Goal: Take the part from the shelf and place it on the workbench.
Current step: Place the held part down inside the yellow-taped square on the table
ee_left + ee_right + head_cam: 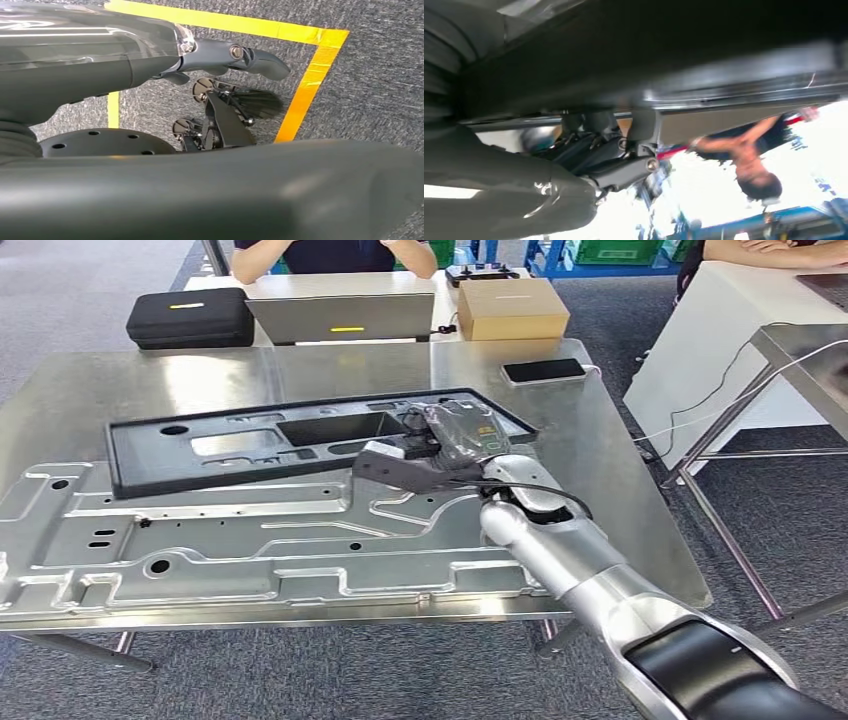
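A long black frame part (250, 445) is held over the metal workbench (620, 490), overlapping the rear of a large silver stamped panel (250, 530). My right hand (450, 440) is at the black part's right end, with its thumb over the near rail and its fingers curled on the frame. In the right wrist view the black part (674, 50) passes close over that hand (614, 160), whose fingers wrap its edge. My left hand (225, 90) hangs above the floor with its fingers apart and nothing in it.
Behind the workbench stand a laptop (340, 315), a black case (190, 317) and a cardboard box (512, 308), with a person (335, 252) seated there. A phone (543, 370) lies on the bench's far right. A white table (740, 310) stands to the right. Yellow tape (310, 80) marks the floor.
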{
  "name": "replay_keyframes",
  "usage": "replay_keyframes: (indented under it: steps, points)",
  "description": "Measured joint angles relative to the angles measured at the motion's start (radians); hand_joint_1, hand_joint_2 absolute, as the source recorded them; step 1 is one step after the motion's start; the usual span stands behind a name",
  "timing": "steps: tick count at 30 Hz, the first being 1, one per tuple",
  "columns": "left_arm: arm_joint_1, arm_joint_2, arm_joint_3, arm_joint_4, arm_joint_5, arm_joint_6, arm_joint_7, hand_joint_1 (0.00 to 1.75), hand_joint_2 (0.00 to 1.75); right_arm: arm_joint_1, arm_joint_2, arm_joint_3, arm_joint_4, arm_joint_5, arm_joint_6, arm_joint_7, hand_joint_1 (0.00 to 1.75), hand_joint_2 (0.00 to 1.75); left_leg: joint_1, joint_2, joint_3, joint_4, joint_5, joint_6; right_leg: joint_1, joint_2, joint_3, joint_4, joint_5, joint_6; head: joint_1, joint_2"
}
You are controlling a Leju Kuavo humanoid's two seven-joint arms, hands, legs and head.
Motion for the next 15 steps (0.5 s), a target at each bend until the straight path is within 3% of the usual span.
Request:
replay_keyframes:
  steps: [3,9,15]
  points:
    - [0.001,-0.004,0.002,0.000,0.001,0.004,-0.001,0.00,0.00,0.039,-0.001,-0.021,-0.064,0.213,0.012,0.077,1.75,1.75,0.000,0.000,0.000,0.000,0.000,0.000,0.000,0.000,0.000,0.000,0.000,0.000,0.000,0.000]
    - [0.001,-0.011,0.009,0.000,0.015,0.010,-0.009,0.00,0.00,0.086,-0.001,-0.047,-0.153,0.497,0.089,0.149,1.75,1.75,0.000,0.000,0.000,0.000,0.000,0.000,0.000,0.000,0.000,0.000,0.000,0.000,0.000,0.000]
    - [0.003,-0.016,0.019,0.000,0.016,0.010,-0.036,0.00,0.00,0.136,0.003,-0.044,-0.167,0.550,0.144,0.141,1.75,1.75,0.001,0.000,0.000,0.000,0.000,0.000,0.001,0.000,0.000,0.000,0.000,0.000,0.000,0.000]
